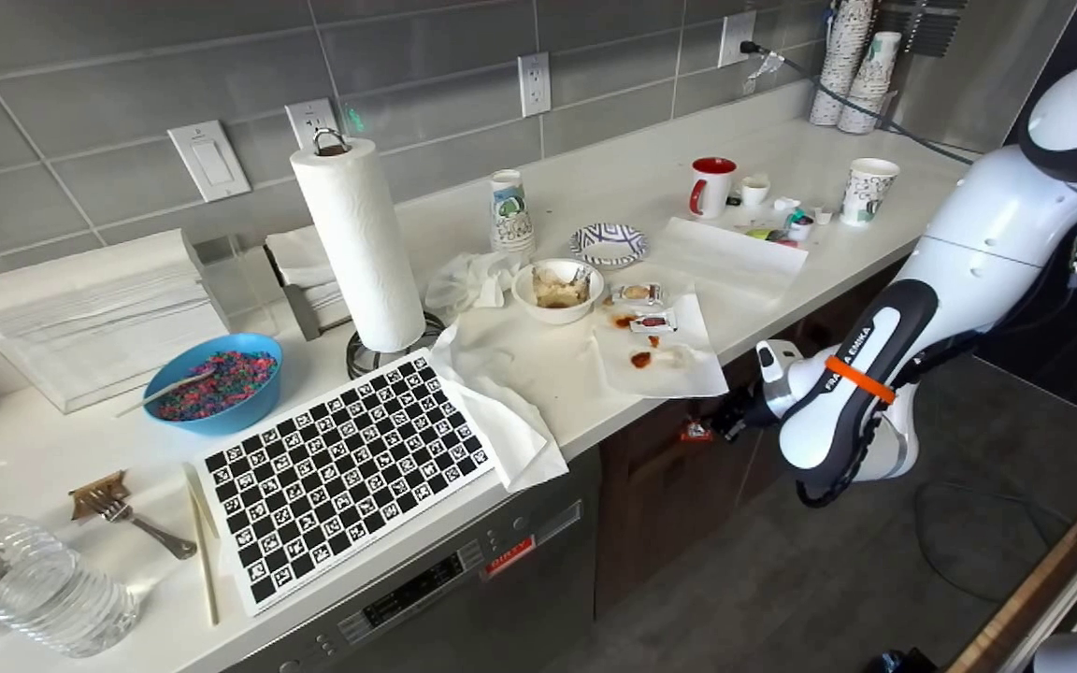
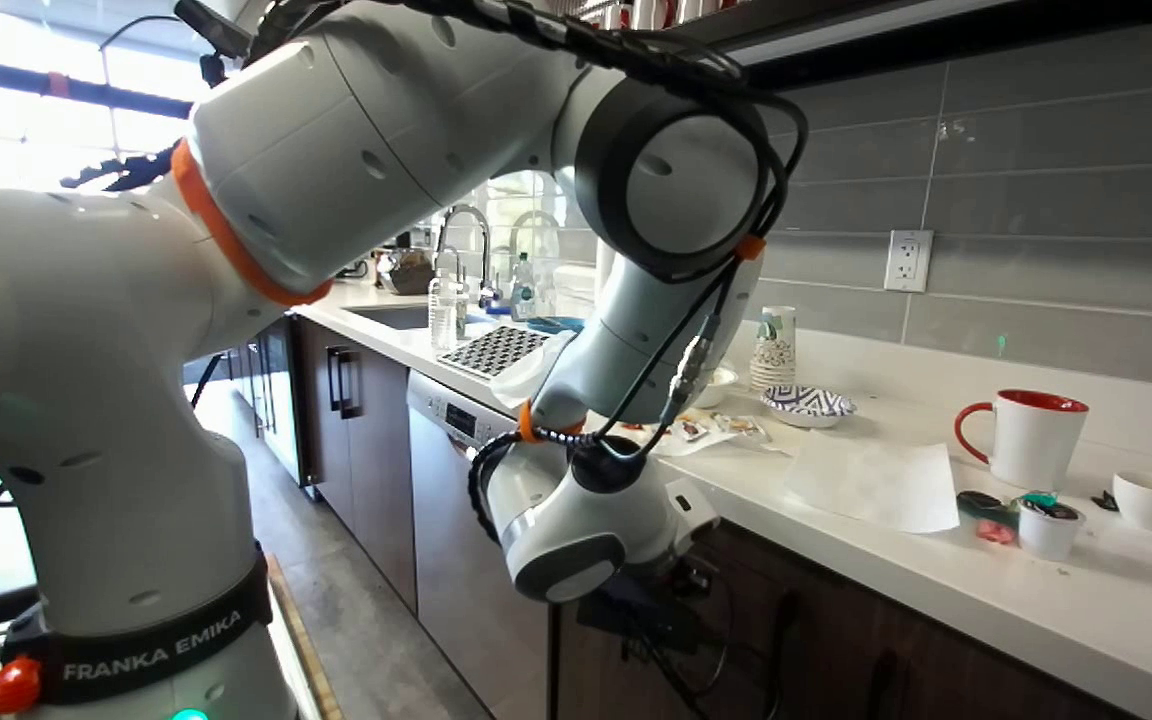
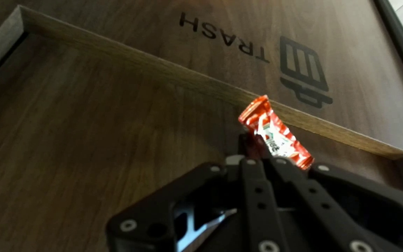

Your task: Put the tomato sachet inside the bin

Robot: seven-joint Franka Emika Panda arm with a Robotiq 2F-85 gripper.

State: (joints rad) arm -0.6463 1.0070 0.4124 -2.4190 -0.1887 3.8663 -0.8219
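My gripper (image 3: 254, 141) is shut on the tomato sachet (image 3: 280, 138), a small red packet with a white middle, pinched near one end and slanting out past the fingertips. Behind it in the wrist view is a dark wooden cabinet front (image 3: 117, 115), its raised frame marked TRASH with a bin symbol (image 3: 304, 66), both upside down. The opening into the bin, inside that frame, is closed by a wooden flap. In an exterior view the sachet (image 1: 696, 431) shows as a red spot at the gripper (image 1: 718, 428), below the counter edge, before the cabinet (image 1: 660, 514). The arm's wrist mostly hides the fingers elsewhere.
The white counter (image 1: 548, 411) runs above the gripper, with a stained paper sheet (image 1: 688, 374) hanging slightly over its edge. Two small packets, a bowl (image 1: 538, 313) and a red-rimmed mug (image 1: 712, 192) stand on it. A dishwasher (image 1: 501, 579) adjoins the cabinet.
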